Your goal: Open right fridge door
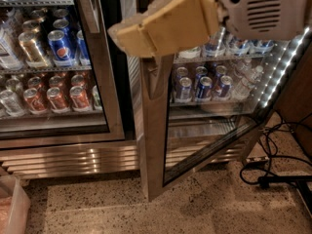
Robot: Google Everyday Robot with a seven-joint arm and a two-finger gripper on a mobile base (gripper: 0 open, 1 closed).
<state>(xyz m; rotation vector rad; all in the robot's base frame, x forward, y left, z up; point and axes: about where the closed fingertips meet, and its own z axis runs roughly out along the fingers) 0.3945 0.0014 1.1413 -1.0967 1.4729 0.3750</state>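
Observation:
The right fridge door (155, 140) stands swung out toward me. Its brushed steel frame shows edge-on and its glass pane (209, 126) angles back to the right. Its vertical steel handle (159, 74) runs down the near edge. My gripper (127, 33), tan and padded on a white wrist (263, 6), sits at the top of that near edge, right above the handle and in front of the frame. Through the glass I see shelves of blue cans (202, 84).
The left fridge door (100, 82) is closed, with blue Pepsi cans (61, 45) and red cans (58, 97) behind it. Black cables (273, 172) lie on the speckled floor at the right. A white bin (12, 208) sits at the lower left. An LED strip (285, 67) lights the fridge's right side.

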